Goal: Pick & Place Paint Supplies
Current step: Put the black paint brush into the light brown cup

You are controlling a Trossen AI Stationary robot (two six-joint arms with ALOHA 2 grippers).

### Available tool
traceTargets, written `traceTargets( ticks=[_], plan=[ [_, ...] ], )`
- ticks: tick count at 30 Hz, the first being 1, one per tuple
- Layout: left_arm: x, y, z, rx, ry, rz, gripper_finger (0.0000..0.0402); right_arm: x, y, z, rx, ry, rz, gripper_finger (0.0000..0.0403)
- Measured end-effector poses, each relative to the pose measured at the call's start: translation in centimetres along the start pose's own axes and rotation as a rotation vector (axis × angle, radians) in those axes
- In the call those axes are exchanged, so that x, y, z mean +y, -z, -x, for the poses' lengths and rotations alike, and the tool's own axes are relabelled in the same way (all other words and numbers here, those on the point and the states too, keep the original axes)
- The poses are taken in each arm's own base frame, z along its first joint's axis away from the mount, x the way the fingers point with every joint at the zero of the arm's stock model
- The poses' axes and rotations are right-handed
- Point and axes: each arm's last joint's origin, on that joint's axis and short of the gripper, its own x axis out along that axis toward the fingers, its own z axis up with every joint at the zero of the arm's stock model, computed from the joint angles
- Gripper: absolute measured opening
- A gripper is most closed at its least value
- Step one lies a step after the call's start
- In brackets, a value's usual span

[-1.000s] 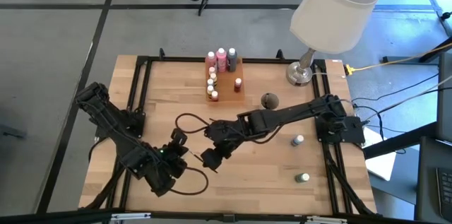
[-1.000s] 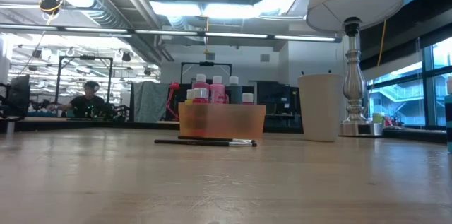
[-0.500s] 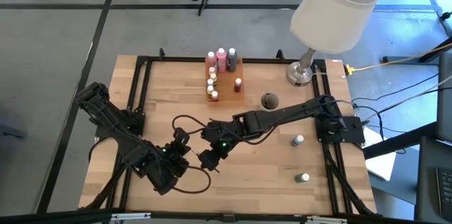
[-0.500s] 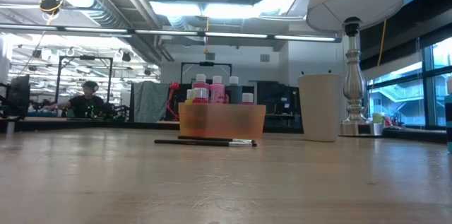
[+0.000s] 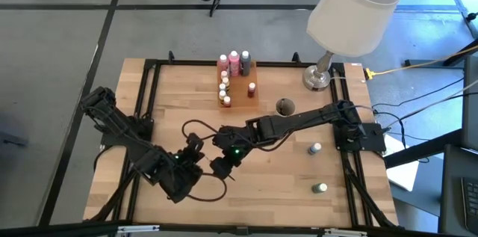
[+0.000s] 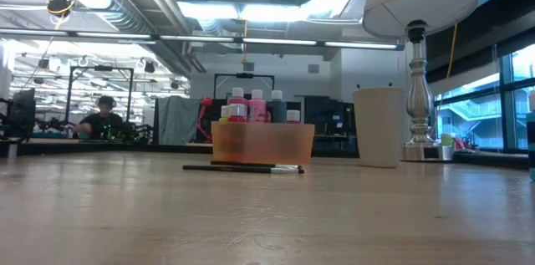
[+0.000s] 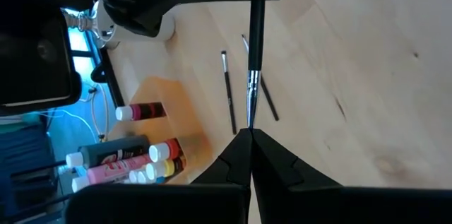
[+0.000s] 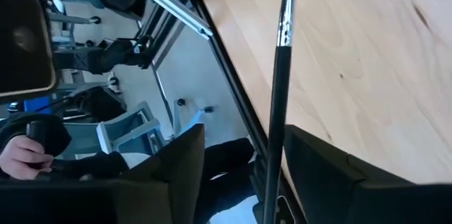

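Left claw pinched closed (fingertips together); right claw spread apart, both meeting mid-table.

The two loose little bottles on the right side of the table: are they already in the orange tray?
No: in the high view the grey bottle and the green bottle sit on bare wood, far from the orange tray.

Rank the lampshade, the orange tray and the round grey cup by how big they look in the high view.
1. lampshade, largest by far, though it sits nearer the camera
2. orange tray
3. round grey cup, smallest
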Motion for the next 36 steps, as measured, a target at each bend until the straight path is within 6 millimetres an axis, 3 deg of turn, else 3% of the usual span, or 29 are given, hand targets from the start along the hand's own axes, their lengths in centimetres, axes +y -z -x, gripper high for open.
traceTargets(
  ticks=[17,28,36],
  plan=[
    [0.1,0.0,-0.1,0.0,0.001,-0.005,0.0001,-0.5,-0.2,0.1,0.048,0.01,0.014,0.002],
    [0.2,-0.4,0.1,-0.037,-0.032,0.041,0.0003,-0.6,0.2,0.1,0.067,0.03,0.055,0.0017],
    [2.5,-2.1,3.0,-0.155,-0.019,0.182,0.0032,-0.1,0.6,0.1,0.063,0.014,0.118,0.0017]
  ],
)
